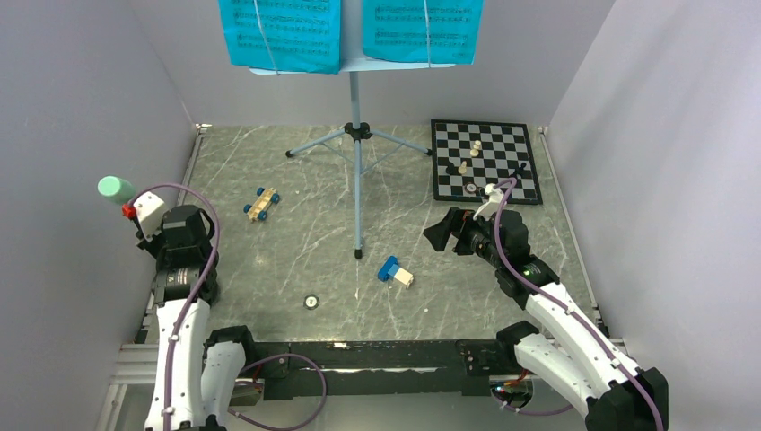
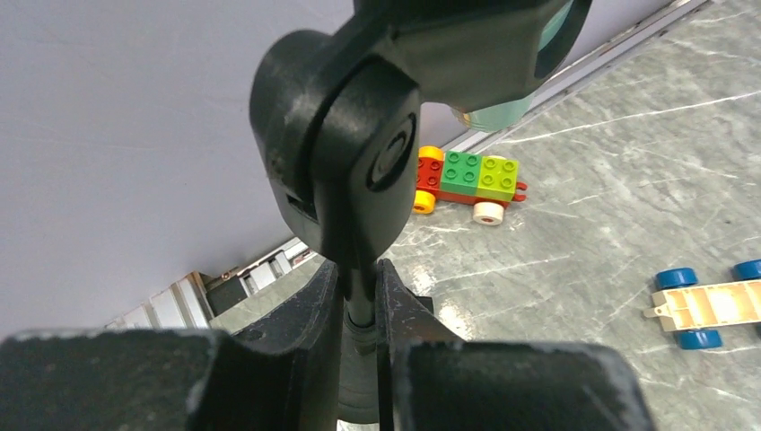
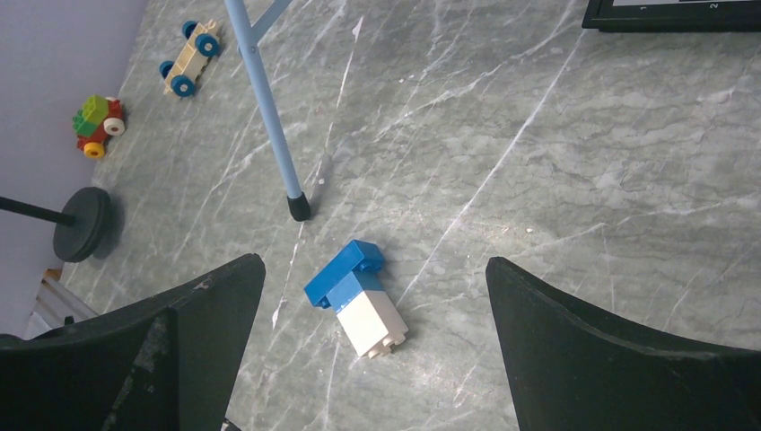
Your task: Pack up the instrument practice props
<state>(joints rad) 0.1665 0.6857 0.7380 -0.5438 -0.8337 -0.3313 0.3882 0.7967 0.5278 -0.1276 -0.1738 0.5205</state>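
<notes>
The pale-blue tripod music stand [image 1: 357, 135] stands at the table's middle back, with two cyan sheet-music pages [image 1: 283, 31] [image 1: 422, 29] on its desk. One of its legs shows in the right wrist view [image 3: 265, 108]. My left gripper [image 1: 142, 214] [image 2: 361, 296] is shut on the thin black pole of the mic stand [image 2: 336, 153] by the left wall. The stand's clip holds the mint-green microphone [image 1: 115, 189] [image 2: 502, 112]. The stand's round base [image 3: 83, 224] rests on the table. My right gripper [image 1: 440, 235] [image 3: 373, 263] is open and empty above the blue-white block [image 3: 359, 296].
A chessboard with pieces [image 1: 485, 162] lies at the back right. A tan toy car with blue wheels [image 1: 260, 205] [image 2: 704, 305] and a coloured brick car [image 2: 467, 180] [image 3: 99, 126] sit on the left. A small round disc [image 1: 311, 302] lies near the front edge. Grey walls enclose the table.
</notes>
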